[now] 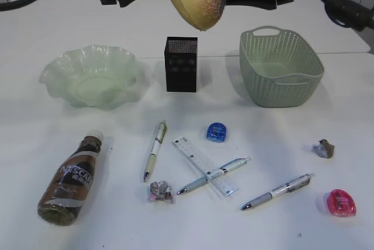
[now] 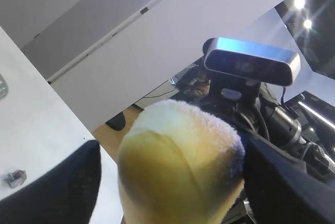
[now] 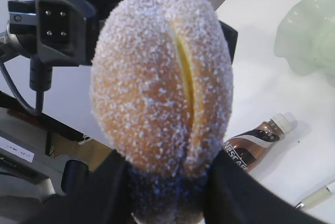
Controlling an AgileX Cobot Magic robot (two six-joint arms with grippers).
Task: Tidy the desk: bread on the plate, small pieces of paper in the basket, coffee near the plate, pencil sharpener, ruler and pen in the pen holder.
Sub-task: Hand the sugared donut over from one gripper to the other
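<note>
The sugar-speckled bread (image 1: 196, 4) hangs high above the desk's back middle, between both grippers. My right gripper (image 3: 167, 192) is shut on the bread. My left gripper (image 2: 172, 192) stands open around the bread, with a gap at one finger. The wavy green plate (image 1: 58, 69) sits back left and the coffee (image 1: 73, 180) lies on its side front left. The black pen holder (image 1: 181, 63) and the basket (image 1: 280, 89) stand at the back. The ruler (image 1: 204, 166) lies across a pen (image 1: 213, 175).
Two more pens (image 1: 154, 150) (image 1: 277, 191) lie on the desk front. A blue sharpener (image 1: 215, 132) and a pink one (image 1: 342, 202) sit nearby. Crumpled paper pieces (image 1: 160, 191) (image 1: 324, 148) lie at the front middle and right.
</note>
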